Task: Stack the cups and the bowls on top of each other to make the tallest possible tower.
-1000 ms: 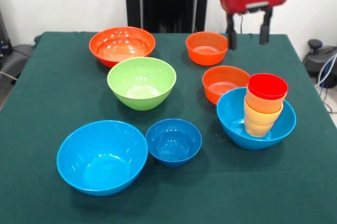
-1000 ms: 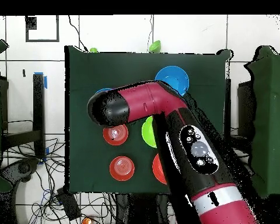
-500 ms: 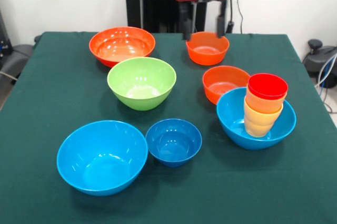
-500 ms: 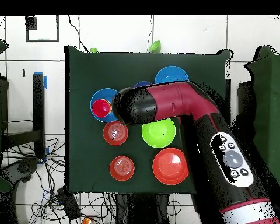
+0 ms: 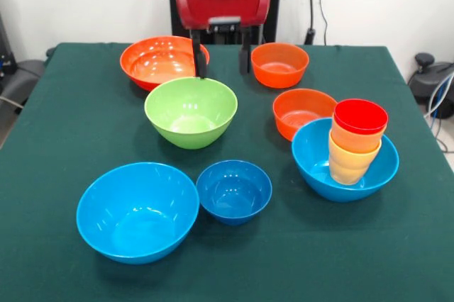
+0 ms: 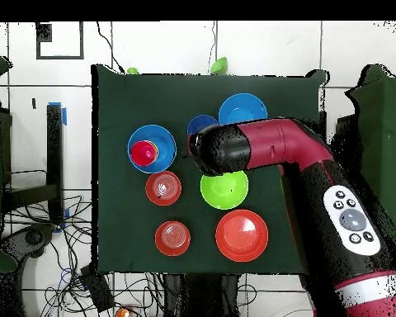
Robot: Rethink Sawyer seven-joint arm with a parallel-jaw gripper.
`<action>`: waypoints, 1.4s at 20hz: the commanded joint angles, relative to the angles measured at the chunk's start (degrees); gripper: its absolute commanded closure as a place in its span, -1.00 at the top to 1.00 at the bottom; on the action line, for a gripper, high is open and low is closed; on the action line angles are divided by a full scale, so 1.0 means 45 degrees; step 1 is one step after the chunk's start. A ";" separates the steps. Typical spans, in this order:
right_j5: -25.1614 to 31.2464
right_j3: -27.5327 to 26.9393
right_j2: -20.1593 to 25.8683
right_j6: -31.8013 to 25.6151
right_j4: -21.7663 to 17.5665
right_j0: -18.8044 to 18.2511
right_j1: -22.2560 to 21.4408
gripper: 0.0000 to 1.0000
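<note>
Seven bowls on green surface (image 5: 71, 118): 2 lg light-blue (image 5: 137, 211) (image 5: 312, 160), 1 green (image 5: 190, 111), 1 lg orange (image 5: 164, 60), 2 sm orange (image 5: 279, 64) (image 5: 301, 109), 1 sm dark-blue (image 5: 233, 191). Cup stack, red cup (image 5: 360, 117) on top, sits in right-hand light-blue bowl. Vs 0.5 s ago: arm shifted from cup-stack side to above gap between dark-blue and green bowls. Claw (image 5: 222, 57) spread wide, empty, touching nothing.

No legible text, labels, brands or numbers were found in either view. Bowls, cups and table carried no markings; the arm's round buttons showed no readable signs.
</note>
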 commanded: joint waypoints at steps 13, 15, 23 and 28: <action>0.1714 -0.4048 0.1137 -0.4461 -0.1408 0.1183 0.3199 1.00; 0.1150 -0.3906 0.0784 -0.4026 -0.1810 0.1213 0.3457 1.00; 0.0786 -0.4416 0.0825 -0.5270 -0.2817 0.0992 0.3900 1.00; 0.0945 -0.4239 0.0682 -0.5559 -0.3221 0.0776 0.3763 1.00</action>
